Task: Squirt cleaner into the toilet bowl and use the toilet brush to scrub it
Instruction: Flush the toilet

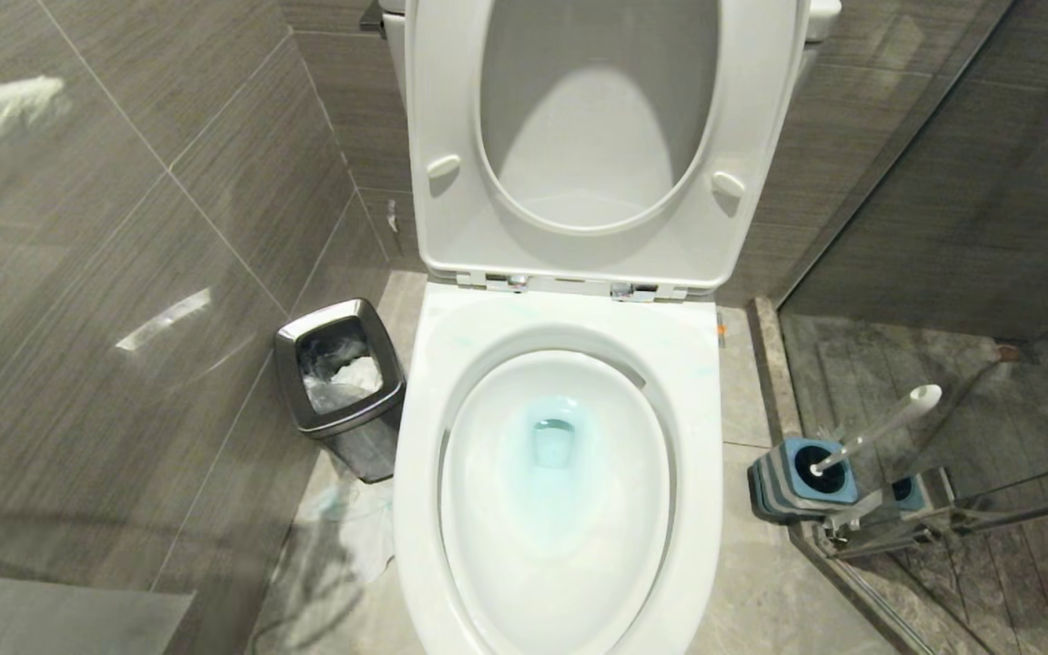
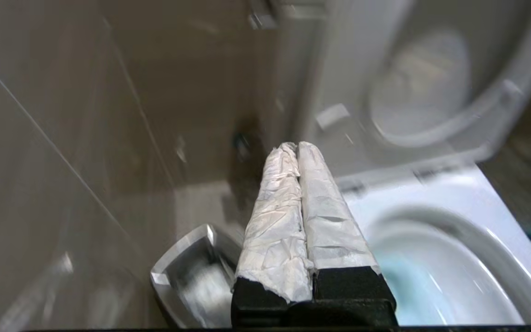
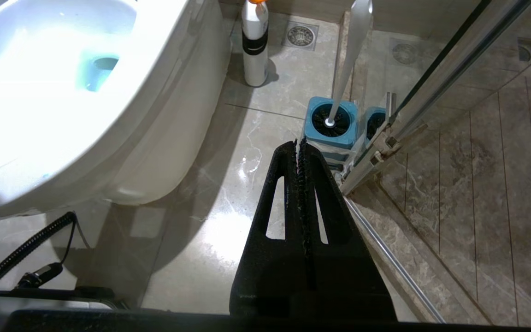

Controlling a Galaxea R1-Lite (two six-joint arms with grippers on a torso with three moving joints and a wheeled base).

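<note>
The toilet bowl (image 1: pixel 560 509) stands in the middle with seat and lid raised; pale blue water lies in its basin (image 3: pixel 95 69). The white toilet brush (image 1: pixel 883 426) leans in its blue-topped holder (image 1: pixel 801 473) on the floor right of the bowl. A white cleaner bottle (image 3: pixel 254 44) with a black band stands by the toilet's base. My left gripper (image 2: pixel 297 146), fingers wrapped in white, is shut and empty, raised at the far left (image 1: pixel 46 91) above the bin and the bowl's left side (image 2: pixel 431 258). My right gripper (image 3: pixel 298 144) hangs shut and empty, low over the floor just short of the holder (image 3: pixel 331 122).
A steel waste bin (image 1: pixel 339 377) with crumpled paper stands left of the bowl, against the tiled wall. A glass shower door with a metal frame (image 3: pixel 431 92) runs right behind the brush holder. A black cable (image 3: pixel 26 249) lies on the floor near the toilet's base.
</note>
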